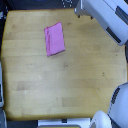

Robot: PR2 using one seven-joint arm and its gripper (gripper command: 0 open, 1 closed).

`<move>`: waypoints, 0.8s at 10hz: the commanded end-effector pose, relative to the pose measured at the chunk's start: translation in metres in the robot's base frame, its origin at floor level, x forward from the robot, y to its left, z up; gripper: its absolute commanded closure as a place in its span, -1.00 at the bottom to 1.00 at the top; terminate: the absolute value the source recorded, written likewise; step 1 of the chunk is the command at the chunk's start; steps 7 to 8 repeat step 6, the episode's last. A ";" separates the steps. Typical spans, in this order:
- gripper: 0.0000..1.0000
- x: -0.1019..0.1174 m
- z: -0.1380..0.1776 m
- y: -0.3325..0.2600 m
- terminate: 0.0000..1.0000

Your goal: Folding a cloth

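Note:
The cloth (54, 39) is a flat pink-magenta rectangle lying on the wooden tabletop (70, 75), in the upper left of the exterior view, slightly rotated. A white robot arm (105, 17) reaches in from the upper right corner, well to the right of the cloth and not touching it. The gripper's fingers are not visible in this view; the arm's end sits at the top edge.
White robot body parts (117, 107) show at the lower right corner. The table's dark edges run along the left and top. A small dark mark (104, 73) sits on the wood at the right.

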 end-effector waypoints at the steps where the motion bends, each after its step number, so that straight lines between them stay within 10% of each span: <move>1: -1.00 -0.035 -0.003 -0.066 -1.00; 5: -1.00 -0.053 -0.013 -0.087 -1.00; 6: -1.00 -0.053 -0.016 -0.090 1.00; 8: -1.00 -0.053 -0.016 -0.090 1.00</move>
